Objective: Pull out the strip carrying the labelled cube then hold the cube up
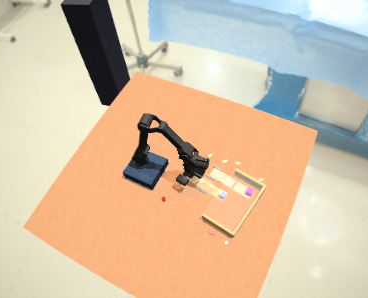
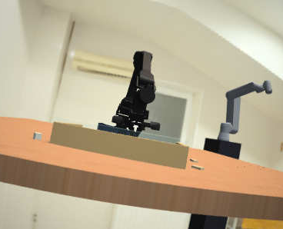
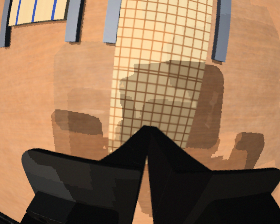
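Pale cube [image 1: 222, 194]: on the gridded strip, inside the wooden border; its label too small for you to read.
Gridded strip [image 1: 212, 186] [image 3: 163, 55]: flat, in one piece as far as visible, near end under the pincer.
Pincer [image 1: 182, 179] [image 2: 135, 132] [image 3: 148, 132]: pressed together on the gridded strip, low over the counter.
Counter [image 1: 111, 215] [image 2: 104, 165] [image 3: 31, 85]: orange-brown top, thick wood-toned edge; shadows across your strip.
Room: pale glossy floor, black column [image 1: 93, 50] beyond the counter, wheeled stand [image 1: 142, 61], blue drape [image 1: 266, 40]; cream wall unit [image 2: 101, 65] and grey arm [image 2: 234, 111] in your exterior view.
Blue-lined strip [image 1: 222, 176] [image 3: 38, 11]: beside yours, gap across it; magenta cube [image 1: 249, 191] at its far end.
Grey rails [image 3: 112, 20] [image 3: 222, 30]: one along each side of your strip.
Wooden border [image 1: 249, 211] [image 2: 120, 147]: three-sided, around the far end, open toward your robot.
Red ball [image 1: 163, 199]: on the counter, outside the border.
Pink block [image 1: 212, 233]: just outside the border.
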Tool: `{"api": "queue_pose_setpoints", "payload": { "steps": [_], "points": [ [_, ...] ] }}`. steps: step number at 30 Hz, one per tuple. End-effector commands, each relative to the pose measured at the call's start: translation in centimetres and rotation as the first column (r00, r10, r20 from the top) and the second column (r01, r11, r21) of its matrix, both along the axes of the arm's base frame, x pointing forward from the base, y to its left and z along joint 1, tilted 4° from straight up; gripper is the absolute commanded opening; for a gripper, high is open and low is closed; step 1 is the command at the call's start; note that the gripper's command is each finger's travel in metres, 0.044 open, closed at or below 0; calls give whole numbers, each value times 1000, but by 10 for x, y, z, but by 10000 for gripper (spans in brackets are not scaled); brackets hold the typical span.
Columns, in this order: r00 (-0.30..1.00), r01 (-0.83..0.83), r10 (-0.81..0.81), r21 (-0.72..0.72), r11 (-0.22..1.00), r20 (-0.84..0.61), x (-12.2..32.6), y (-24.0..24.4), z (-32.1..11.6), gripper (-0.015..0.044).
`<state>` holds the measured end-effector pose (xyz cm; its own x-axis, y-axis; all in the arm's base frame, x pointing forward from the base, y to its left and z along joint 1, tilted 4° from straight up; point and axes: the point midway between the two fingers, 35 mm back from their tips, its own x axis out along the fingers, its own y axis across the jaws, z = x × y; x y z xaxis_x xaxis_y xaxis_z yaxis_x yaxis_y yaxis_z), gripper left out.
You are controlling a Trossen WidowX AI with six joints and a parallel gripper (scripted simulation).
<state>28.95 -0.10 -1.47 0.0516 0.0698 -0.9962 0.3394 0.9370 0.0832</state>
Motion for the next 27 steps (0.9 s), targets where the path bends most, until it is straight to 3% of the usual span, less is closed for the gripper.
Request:
{"api": "queue_pose_setpoints", "payload": {
  "steps": [1,27],
  "points": [
    [999,2,-2,3,1000,-34,-15,4,-6,0],
    [999,2,-2,4,1000,-36,-49,16,-6,0]
  ]
}}
